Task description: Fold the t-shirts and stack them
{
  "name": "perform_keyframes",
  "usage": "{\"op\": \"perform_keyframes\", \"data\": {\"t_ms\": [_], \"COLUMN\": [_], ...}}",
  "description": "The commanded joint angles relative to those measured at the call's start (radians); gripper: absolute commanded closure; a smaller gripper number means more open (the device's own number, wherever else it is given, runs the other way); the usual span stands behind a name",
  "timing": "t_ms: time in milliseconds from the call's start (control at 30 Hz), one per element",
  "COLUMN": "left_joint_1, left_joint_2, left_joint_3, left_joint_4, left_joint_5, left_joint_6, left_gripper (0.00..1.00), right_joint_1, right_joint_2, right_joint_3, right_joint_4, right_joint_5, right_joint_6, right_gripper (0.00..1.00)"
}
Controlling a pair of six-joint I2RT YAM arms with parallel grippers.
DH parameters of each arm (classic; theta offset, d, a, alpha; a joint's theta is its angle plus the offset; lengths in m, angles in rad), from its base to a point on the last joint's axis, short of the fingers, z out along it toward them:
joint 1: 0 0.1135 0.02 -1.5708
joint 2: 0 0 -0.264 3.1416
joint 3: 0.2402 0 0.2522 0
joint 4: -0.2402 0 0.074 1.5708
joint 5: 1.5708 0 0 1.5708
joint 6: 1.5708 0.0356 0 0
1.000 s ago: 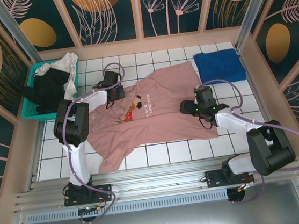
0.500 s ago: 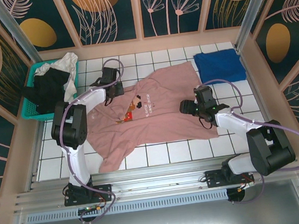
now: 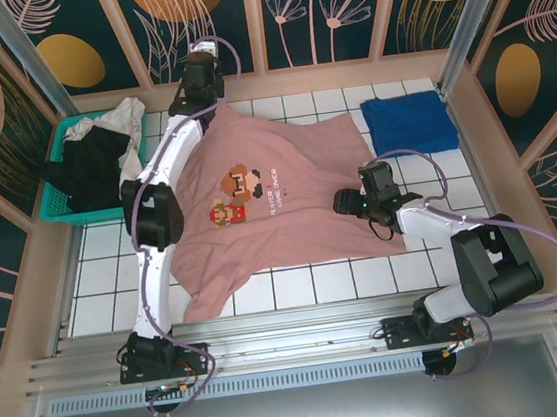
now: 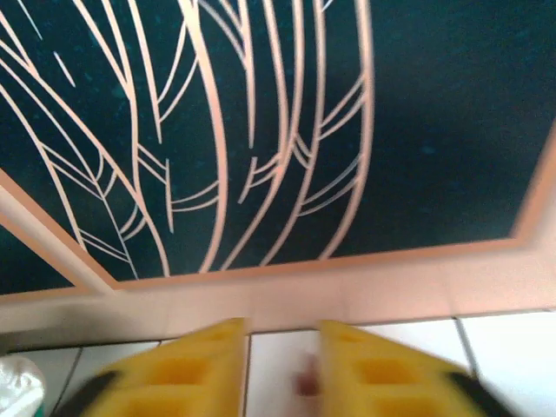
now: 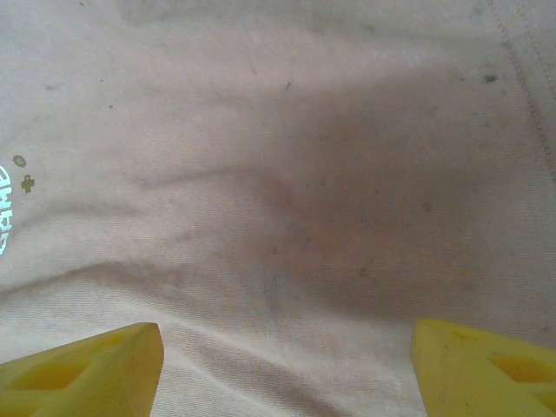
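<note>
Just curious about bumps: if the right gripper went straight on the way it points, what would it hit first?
The pink t-shirt, spread right under the right gripper, whose jaws stand open. How near it is, I can't judge.

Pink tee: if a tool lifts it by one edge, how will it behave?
Likely floppy: the pink tee lies flat with soft creases, so it should sag and drape, not hold shape. Probably light, being thin cloth hugging the table. Pushed, it would likely bunch rather than slide whole, as at its rumpled near-left corner.
</note>
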Motion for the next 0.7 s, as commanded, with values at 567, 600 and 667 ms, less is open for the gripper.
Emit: {"op": "perform_keyframes", "data": {"t_ms": [567, 600, 667], "left_joint_1": [0.028, 0.029, 0.028], "left_joint_2": [-0.532, -0.606, -0.738], "left_joint_3": [-0.849, -0.945, -1.105], "left_joint_4": [-0.249, -0.23, -0.201], "left_joint_5": [0.088, 0.112, 0.2], "left_joint_6": [-0.473, -0.508, -0.561], "left_gripper": [0.02, 0.01, 0.01], "right_joint_1": [-0.132, -0.141, -0.152], "right_joint_2": [0.156, 0.135, 0.087], "right_joint_3": [0.092, 0.083, 0.084], "right_joint_4": [-0.106, -0.114, -0.145], "right_joint_5": [0.1, 0.1, 0.076], "right_joint_6": [0.04, 0.04, 0.04], "right_gripper": [0.25, 0.25, 0.25]}}
